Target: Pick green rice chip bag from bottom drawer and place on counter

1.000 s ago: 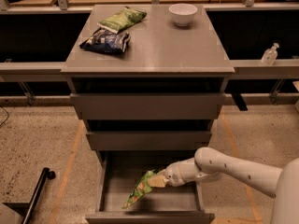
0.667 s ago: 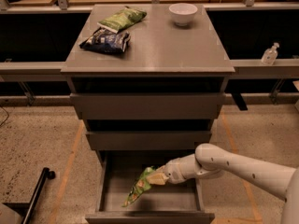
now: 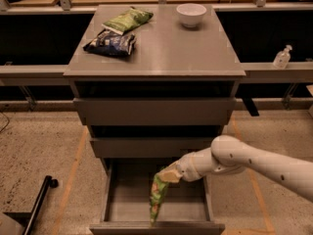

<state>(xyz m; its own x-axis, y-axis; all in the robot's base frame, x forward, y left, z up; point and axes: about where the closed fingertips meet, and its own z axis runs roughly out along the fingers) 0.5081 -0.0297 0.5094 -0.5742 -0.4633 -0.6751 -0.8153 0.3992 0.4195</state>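
Observation:
The green rice chip bag [image 3: 158, 194] hangs limp, its lower end near the front of the open bottom drawer [image 3: 122, 212]. My gripper [image 3: 169, 174] is shut on the bag's top end and holds it above the drawer's middle. My white arm reaches in from the right. The counter [image 3: 166, 48] is the grey top slab of the cabinet, well above the gripper.
On the counter lie a paler green bag [image 3: 127, 20] and a dark blue bag [image 3: 111, 42] at the back left, and a white bowl [image 3: 191, 14] at the back right. The two upper drawers [image 3: 155, 111] are shut. A sanitiser bottle [image 3: 282, 57] stands on the right ledge.
My gripper has lifted the green rice chip bag a little and moved it slightly right within the drawer opening.

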